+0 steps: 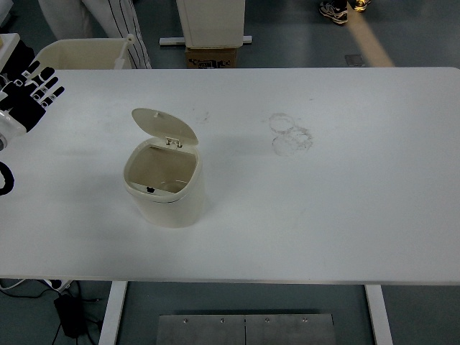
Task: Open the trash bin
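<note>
One trash bin [164,188] on the white table [323,215], left of centre, cream-coloured, standing upright; its lid [164,125] is flipped up at the far rim, hinged there and tilted back, so the mouth is open and the pale inside shows; a small dark catch sits at the near inner rim; nothing touches the bin.

Left hand [29,93] enters at the picture's left edge, over the table's far-left corner, well apart from the bin; black fingers [44,77] with white knuckle segments are stretched out and fanned, pointing away and to the right; it has hold of nothing; a bit of the black arm shows lower on the left edge.

Right hand does not show.

Faint ring-shaped smudges [290,133] mark the table right of the bin, toward the far side.

Beyond the far edge: a cream tub [79,54] on the floor at left, a person's striped trouser legs [118,21] beside it, a cardboard box [212,57] under a white stand, and a shoe [333,11] at the top right.
</note>
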